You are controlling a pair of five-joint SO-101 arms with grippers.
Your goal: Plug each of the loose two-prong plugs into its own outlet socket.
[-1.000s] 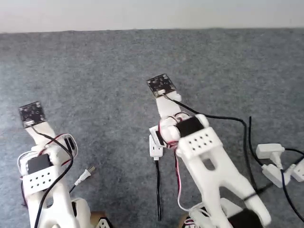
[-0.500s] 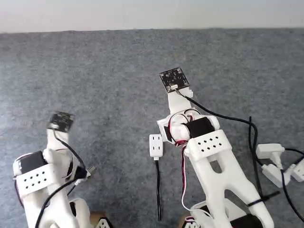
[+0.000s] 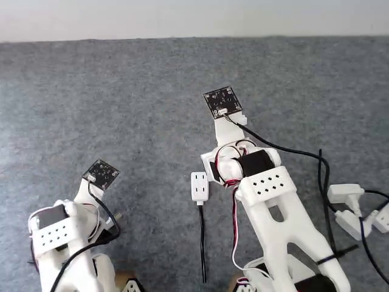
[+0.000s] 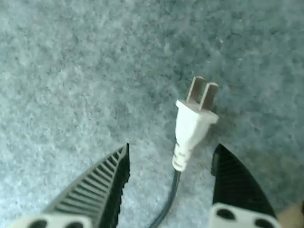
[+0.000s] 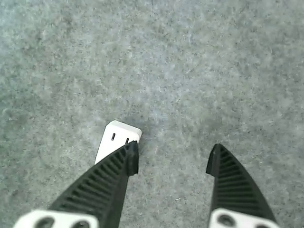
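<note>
Left gripper [image 4: 173,146] hung low over the grey carpet [image 3: 134,109] with its fingers spread wide, holding nothing. The white two-prong plug [image 4: 194,126] lay flat on the carpet between them, touched by neither. Right gripper [image 5: 175,144] was likewise splayed and empty, one finger just beside the white outlet socket [image 5: 118,137].

By my reading, the task had barely begun: no plug was seated, and this one had not yet been grasped. More white plugs or sockets [image 3: 347,208] lay bunched by the frame's 3 o'clock edge in the high view; I could not tell which were which.

The plug's long axis ran along the left gripper's reach, prongs [image 4: 202,92] pointing away from it and the cord [image 4: 166,209] trailing back between the fingers. In the high view the socket [image 3: 199,185] lay at about 2 o'clock from the left arm. Its long axis ran 12 to 6, with its black cord [image 3: 202,243] leaving toward 6.
</note>
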